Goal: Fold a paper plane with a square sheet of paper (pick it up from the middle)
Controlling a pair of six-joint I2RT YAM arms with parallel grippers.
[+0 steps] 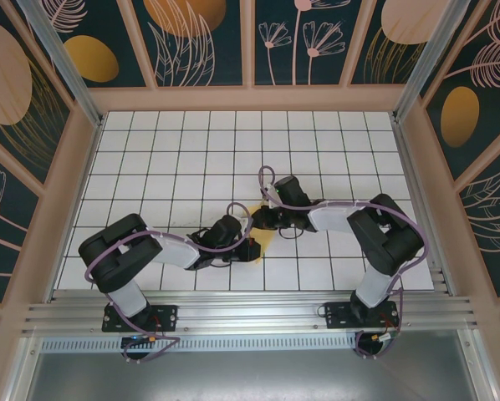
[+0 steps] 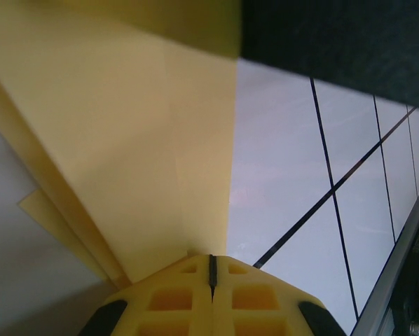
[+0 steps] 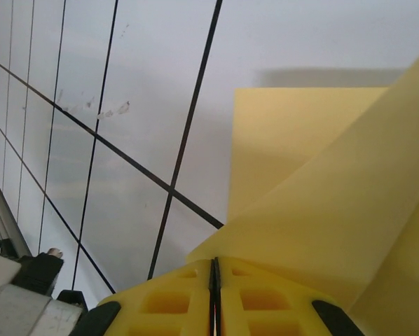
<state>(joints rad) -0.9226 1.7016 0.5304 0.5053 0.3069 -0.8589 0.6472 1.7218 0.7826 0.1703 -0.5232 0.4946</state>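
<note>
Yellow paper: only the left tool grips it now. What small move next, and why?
Likely lower the right tool slightly to lay its flap onto the flat layer. Only the left tool is shut on the yellow paper, which slopes up off the table.

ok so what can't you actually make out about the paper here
- top view: the paper is mostly under the left wrist and right wrist, so its outline and fold count are hidden
- left wrist view: it runs off the top and left edges; the dark shape at top right is blurred
- right wrist view: it runs off the right edge
- only the left fingers are shut on it; how deep it sits is hidden by them
</note>
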